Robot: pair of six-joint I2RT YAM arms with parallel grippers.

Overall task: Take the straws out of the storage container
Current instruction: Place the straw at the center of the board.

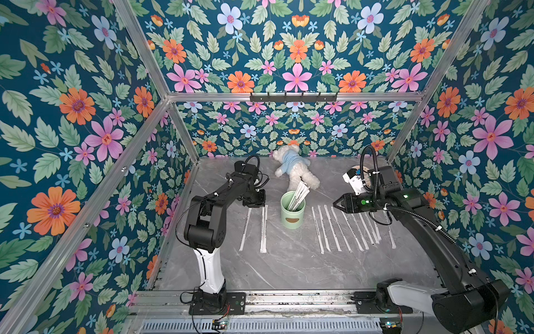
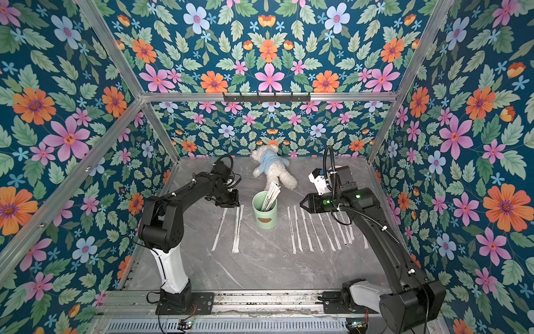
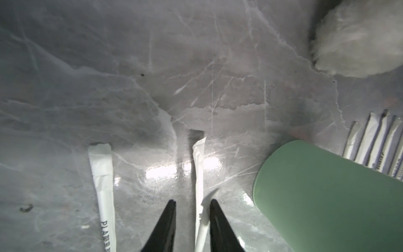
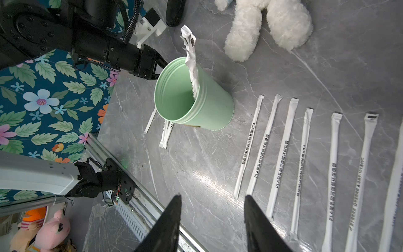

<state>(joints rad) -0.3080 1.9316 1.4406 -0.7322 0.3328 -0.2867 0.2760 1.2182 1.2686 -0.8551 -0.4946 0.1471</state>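
The storage container (image 1: 292, 212) (image 2: 264, 212) is a mint-green cup standing upright mid-table, with a few straws (image 1: 299, 195) (image 4: 192, 56) leaning out of it toward the back. Several more straws (image 1: 341, 231) (image 4: 283, 148) lie in a row to its right, and three straws (image 1: 263, 228) (image 3: 102, 185) lie to its left. My left gripper (image 1: 257, 204) (image 3: 193, 200) hangs low over the far end of the left straw nearest the cup (image 3: 199, 170). That straw lies between the parted jaws, ungripped. My right gripper (image 1: 335, 204) (image 4: 213, 196) is open and empty above the row's far end.
A white teddy bear (image 1: 294, 170) in a blue shirt lies behind the cup. The floral walls close in the back and both sides. A metal rail (image 1: 289, 300) with both arm bases runs along the front edge.
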